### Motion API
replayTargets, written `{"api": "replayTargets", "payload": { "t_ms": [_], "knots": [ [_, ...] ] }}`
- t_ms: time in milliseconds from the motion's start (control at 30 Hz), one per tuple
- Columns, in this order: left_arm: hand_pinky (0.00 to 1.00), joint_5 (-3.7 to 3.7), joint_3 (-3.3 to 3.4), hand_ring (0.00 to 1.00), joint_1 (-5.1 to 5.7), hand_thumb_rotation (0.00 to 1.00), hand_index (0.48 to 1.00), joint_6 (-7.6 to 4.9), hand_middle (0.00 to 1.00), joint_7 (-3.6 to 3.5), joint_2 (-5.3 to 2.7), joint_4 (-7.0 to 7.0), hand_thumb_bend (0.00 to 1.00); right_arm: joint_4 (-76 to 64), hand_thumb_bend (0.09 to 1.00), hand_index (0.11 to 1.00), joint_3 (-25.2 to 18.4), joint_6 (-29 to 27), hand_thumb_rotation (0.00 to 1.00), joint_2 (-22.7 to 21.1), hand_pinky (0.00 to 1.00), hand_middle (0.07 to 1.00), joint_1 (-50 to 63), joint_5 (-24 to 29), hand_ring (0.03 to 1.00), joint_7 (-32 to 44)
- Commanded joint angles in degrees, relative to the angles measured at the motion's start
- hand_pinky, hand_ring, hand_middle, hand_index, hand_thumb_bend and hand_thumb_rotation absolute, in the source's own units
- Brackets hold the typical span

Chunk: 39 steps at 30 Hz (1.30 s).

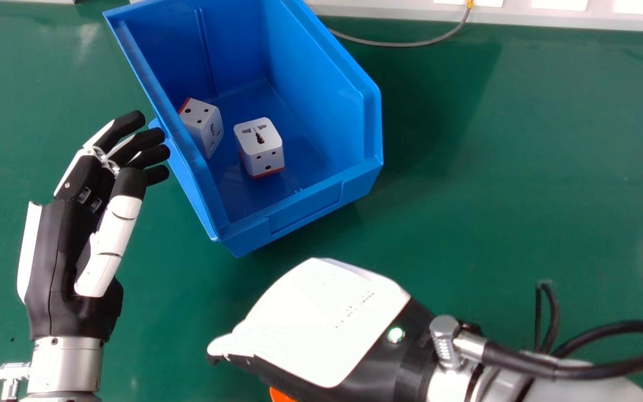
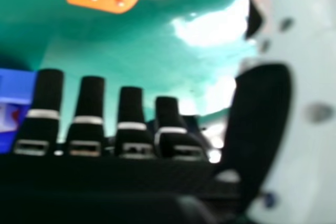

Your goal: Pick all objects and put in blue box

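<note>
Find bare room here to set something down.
Bare: the green tabletop right of the blue plastic box, and the box floor beyond two white cube adapters. Crowded: its left side, by the left hand, and around the right hand.

Free passage: green tabletop [image 1: 522, 167], 3 o'clock from the blue storage bin [image 1: 302, 206]. Obstacles: left hand [image 1: 56, 251], 8 o'clock; right hand [image 1: 321, 318], 5 o'clock.

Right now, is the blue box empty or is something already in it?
Not empty: the blue box holds one white adapter by its left wall and another white adapter nearer the middle.
</note>
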Motion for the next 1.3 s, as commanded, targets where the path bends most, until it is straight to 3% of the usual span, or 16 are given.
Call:
{"api": "replayTargets", "payload": {
  "t_ms": [0, 100, 233, 367, 567, 900, 1100, 1267],
  "knots": [
    [0.75, -0.26, 0.2, 0.76, -0.16, 0.64, 0.796, -1.28, 0.78, -0.42, 0.45, -0.36, 0.7, -1.3, 0.805, 0.844, -0.1, -2.4, 0.09, 1.1, 0.69, 0.851, 2.1, -1.5, 0.799, -2.3],
    [0.75, -0.28, 0.14, 0.76, -0.1, 0.65, 0.796, -1.29, 0.78, -0.2, 0.12, -0.39, 0.7, -1.1, 0.815, 0.834, -0.2, -5.2, 0.09, 1.3, 0.68, 0.847, 5.1, -2.7, 0.796, -5.3],
    [0.75, 0.4, -0.26, 0.76, 0.34, 0.65, 0.797, -0.88, 0.78, 0.58, -0.2, -1.82, 0.7, -0.7, 0.819, 0.827, 0.7, -8.8, 0.09, 1.5, 0.68, 0.845, 9.4, -5.5, 0.796, -8.2],
    [0.75, -0.02, -0.33, 0.76, 0.18, 0.64, 0.796, -0.69, 0.78, 0.56, -0.3, -1.85, 0.71, -0.3, 0.827, 0.818, 2.1, -11.2, 0.1, 2.5, 0.67, 0.836, 11.7, -8.5, 0.793, -5.6],
    [0.75, -0.04, -0.46, 0.76, -0.73, 0.64, 0.795, 0.05, 0.78, 0.54, -0.01, -1.58, 0.71, 0.0, 0.827, 0.823, 3.2, -13.7, 0.1, 3.3, 0.68, 0.84, 15.7, -12.4, 0.8, -7.4],
    [0.75, 1.76, -0.49, 0.77, -2.69, 0.65, 0.798, -0.07, 0.78, 1.7, 0.23, -0.06, 0.71, 1.8, 0.812, 0.83, 3.8, -15.6, 0.15, 4.3, 0.7, 0.851, 15.8, -13.6, 0.812, -8.3],
    [0.74, 1.99, -0.42, 0.76, -3.32, 0.66, 0.799, -0.23, 0.78, 1.67, 0.32, 0.65, 0.71, 3.3, 0.819, 0.829, 4.1, -16.7, 0.19, 4.3, 0.72, 0.854, 16.7, -14.3, 0.818, -11.1],
    [0.74, 2.3, 0.0, 0.76, -3.84, 0.67, 0.799, -1.41, 0.78, 1.47, 0.55, 2.4, 0.71, 3.3, 0.822, 0.827, 2.7, -17.3, 0.21, 4.5, 0.73, 0.854, 16.1, -15.1, 0.821, -11.2]
  ]
}}
